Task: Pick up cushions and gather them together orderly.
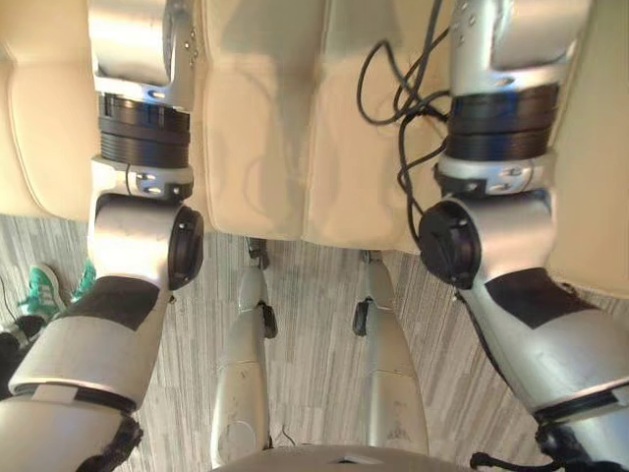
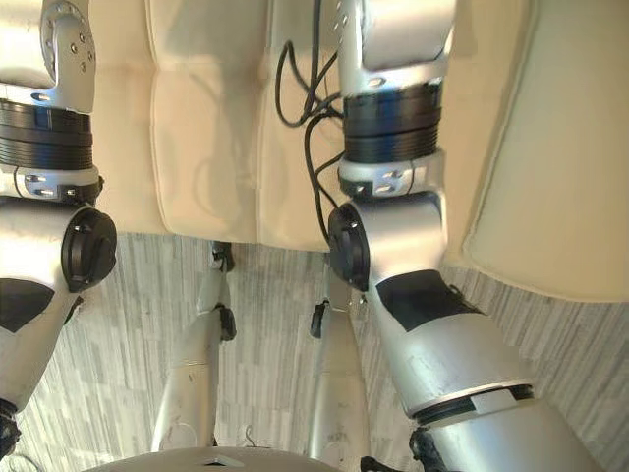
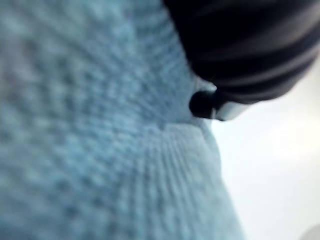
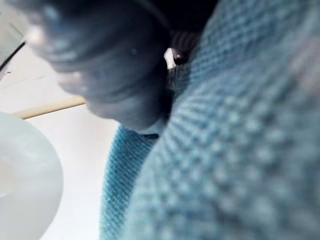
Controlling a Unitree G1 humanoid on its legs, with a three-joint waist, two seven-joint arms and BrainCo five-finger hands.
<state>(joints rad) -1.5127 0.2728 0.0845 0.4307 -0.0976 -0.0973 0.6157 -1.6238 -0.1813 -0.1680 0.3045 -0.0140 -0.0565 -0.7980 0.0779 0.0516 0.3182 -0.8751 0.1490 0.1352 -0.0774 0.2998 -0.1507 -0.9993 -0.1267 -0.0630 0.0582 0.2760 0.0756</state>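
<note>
Blue knit cushion [image 3: 100, 150] sits right against the left hand [image 3: 250, 50], touching its dark ribbed cover. Blue knit fabric also lies close against the right hand [image 4: 110, 75]. Can't tell either hand's grip, wide or closed. Head views: both arms reach over a cream sofa [image 1: 265, 147], grey plank floor [image 1: 314, 285] below, a person's green shoe [image 1: 44, 290] at the left edge.

Cream sofa [image 1: 265, 128], seemingly leather, on grey floor [image 1: 314, 295].
</note>
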